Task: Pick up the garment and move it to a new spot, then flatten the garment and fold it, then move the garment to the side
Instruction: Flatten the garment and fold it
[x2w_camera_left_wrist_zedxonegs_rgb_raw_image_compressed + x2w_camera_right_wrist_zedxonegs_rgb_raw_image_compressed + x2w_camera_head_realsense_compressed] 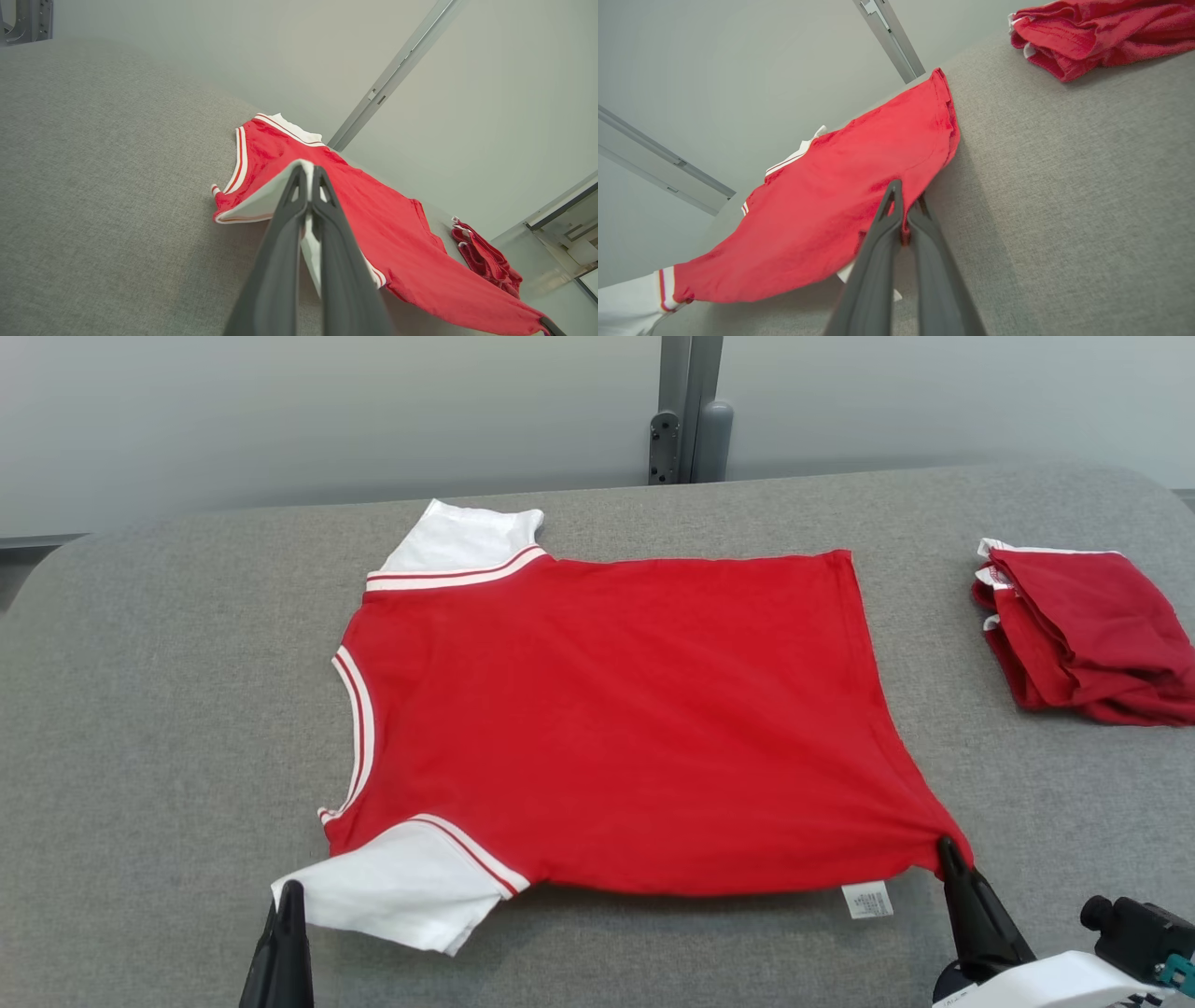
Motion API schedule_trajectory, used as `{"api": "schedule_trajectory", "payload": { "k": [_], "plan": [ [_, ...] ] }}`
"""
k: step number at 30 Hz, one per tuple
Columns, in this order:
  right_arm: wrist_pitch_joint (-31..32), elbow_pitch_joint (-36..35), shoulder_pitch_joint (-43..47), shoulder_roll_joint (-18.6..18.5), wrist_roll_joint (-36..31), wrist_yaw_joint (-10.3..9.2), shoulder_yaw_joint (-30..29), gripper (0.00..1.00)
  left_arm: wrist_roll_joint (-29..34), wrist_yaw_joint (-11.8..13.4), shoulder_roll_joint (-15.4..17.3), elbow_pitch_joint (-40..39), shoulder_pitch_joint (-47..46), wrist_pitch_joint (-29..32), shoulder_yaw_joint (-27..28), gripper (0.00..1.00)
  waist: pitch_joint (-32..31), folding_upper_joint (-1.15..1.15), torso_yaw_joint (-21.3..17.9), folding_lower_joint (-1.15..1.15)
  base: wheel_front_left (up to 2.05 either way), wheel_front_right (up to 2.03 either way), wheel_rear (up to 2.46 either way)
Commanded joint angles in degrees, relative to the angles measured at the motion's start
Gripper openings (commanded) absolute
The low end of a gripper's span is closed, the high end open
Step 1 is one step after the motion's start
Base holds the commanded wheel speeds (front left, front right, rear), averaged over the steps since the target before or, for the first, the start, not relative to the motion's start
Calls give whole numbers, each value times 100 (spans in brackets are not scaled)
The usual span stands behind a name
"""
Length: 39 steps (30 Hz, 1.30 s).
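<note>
A red T-shirt (616, 719) with white sleeves and striped trim lies spread on the grey padded table (140, 709), collar to the left, hem to the right. My left gripper (291, 889) is shut on the edge of the near white sleeve (392, 887); the left wrist view has the white cloth pinched between the dark fingers (327, 219). My right gripper (948, 847) is shut on the near hem corner of the shirt (822, 210), pulling it into a point. The far sleeve (462, 546) lies flat at the back.
A pile of folded red garments (1088, 630) sits at the table's right side, also visible as the red pile (1101, 32) in the right wrist view. A grey post (689, 411) stands behind the table against the pale wall. A white label (866, 900) hangs from the shirt's near edge.
</note>
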Motion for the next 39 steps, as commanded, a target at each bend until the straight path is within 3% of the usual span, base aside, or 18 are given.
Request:
{"api": "schedule_trajectory", "payload": {
  "k": [1,18,29,39],
  "plan": [
    [-28,154,-59,16,58,2,-11,0,20,-35,-20,101,-141,-37,-7,0,5,0,-12,0,0,0,0],
    [-424,1946,-889,25,408,2,433,0,-9,-292,-102,1252,-1333,-234,-152,0,137,0,-49,0,0,0,0],
    [-758,2347,-1762,-46,737,2,478,0,154,-456,-245,2930,-3197,-429,-199,0,459,0,-135,0,0,0,0],
    [-915,3131,-2689,2,715,2,545,0,518,-512,-407,4337,-4455,-472,-109,0,890,0,-213,0,0,0,0]
  ]
}}
